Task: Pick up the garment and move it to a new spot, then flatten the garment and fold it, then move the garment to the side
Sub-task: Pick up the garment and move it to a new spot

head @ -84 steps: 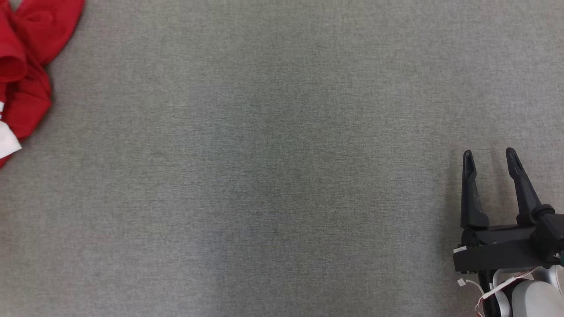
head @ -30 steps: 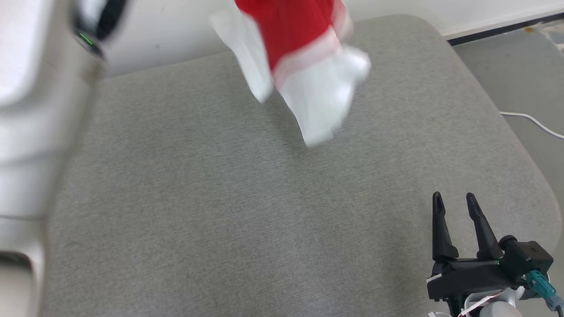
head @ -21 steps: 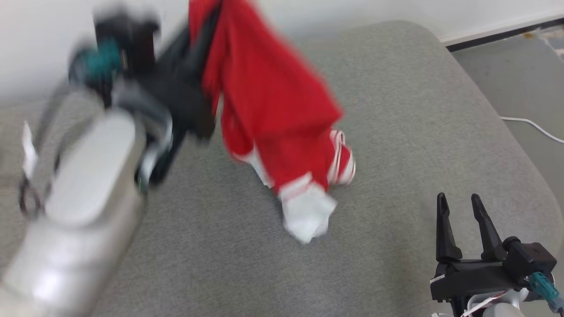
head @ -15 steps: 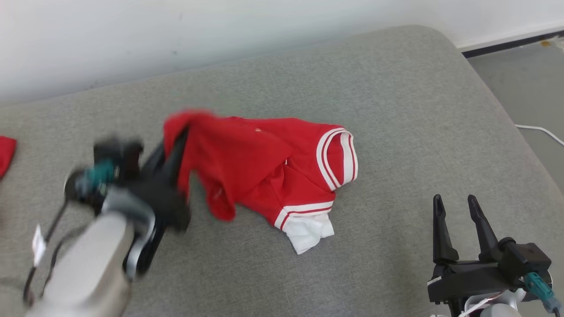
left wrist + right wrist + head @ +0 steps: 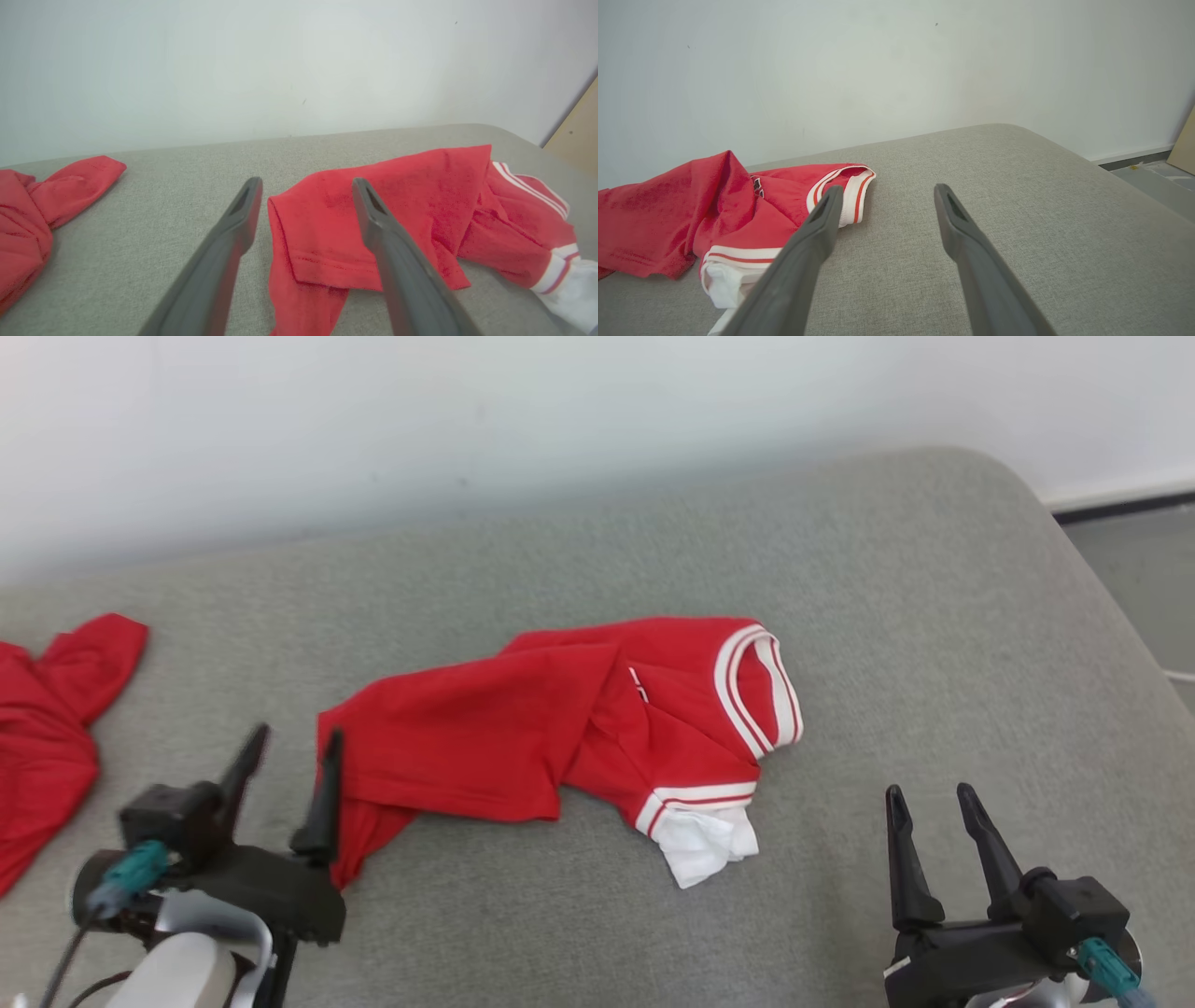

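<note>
A red garment (image 5: 560,728) with white-striped trim and a white sleeve end lies crumpled in the middle of the grey padded surface (image 5: 887,616). Its hem corner shows between the left fingers in the left wrist view, garment (image 5: 373,224). My left gripper (image 5: 289,747) stands open at the garment's left edge, with nothing in its jaws. At the lower right my right gripper (image 5: 926,793) is open over bare fabric, to the right of the garment (image 5: 714,210).
A second red cloth (image 5: 47,728) lies at the far left of the surface, also cloth (image 5: 42,210). A white wall (image 5: 560,429) runs behind. The surface rounds off at the right, with floor (image 5: 1139,560) beyond.
The left gripper swung the garment down from the air onto the surface, let it go and drew back to its left edge. The camera shifted too. The right gripper stayed open.
</note>
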You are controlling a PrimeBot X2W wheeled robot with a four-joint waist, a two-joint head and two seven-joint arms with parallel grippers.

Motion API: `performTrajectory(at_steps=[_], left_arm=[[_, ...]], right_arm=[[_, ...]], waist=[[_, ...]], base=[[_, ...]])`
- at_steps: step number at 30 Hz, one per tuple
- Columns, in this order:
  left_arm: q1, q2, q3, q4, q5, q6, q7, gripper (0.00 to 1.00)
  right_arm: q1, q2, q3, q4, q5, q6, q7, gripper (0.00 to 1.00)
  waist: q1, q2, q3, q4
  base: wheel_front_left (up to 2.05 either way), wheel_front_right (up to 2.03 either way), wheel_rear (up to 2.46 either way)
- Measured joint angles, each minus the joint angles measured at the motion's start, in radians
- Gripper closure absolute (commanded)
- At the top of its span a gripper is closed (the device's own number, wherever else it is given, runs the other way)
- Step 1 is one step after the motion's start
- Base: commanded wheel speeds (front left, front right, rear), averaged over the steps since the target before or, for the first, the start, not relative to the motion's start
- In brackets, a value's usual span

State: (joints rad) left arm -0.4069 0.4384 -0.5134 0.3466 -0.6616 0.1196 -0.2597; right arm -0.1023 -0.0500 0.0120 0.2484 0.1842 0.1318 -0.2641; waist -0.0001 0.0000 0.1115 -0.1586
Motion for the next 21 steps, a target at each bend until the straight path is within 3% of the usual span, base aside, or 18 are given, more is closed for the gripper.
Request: performTrajectory(at_steps=[4,9,21], left_arm=[[0.074,-0.025,0.132,-0.142,0.074,0.043,-0.004,0.00],[0.199,-0.064,0.246,-0.248,0.163,0.055,-0.004,0.00],[0.403,-0.150,0.433,-0.350,0.276,-0.027,-0.004,0.00]], right_arm=[[0.019,0.000,0.007,-0.006,-0.002,0.000,0.001,0.00],[0.042,0.000,0.009,-0.029,-0.009,0.000,0.018,0.00],[0.076,0.000,0.014,-0.064,-0.013,0.000,0.044,0.00]], waist=[[0.0000,0.0000,-0.041,0.026],[0.0000,0.0000,-0.081,0.071],[-0.0001,0.0000,-0.139,0.159]], base=[[0.00,0.00,0.00],[0.00,0.00,0.00],[0.00,0.00,0.00]])
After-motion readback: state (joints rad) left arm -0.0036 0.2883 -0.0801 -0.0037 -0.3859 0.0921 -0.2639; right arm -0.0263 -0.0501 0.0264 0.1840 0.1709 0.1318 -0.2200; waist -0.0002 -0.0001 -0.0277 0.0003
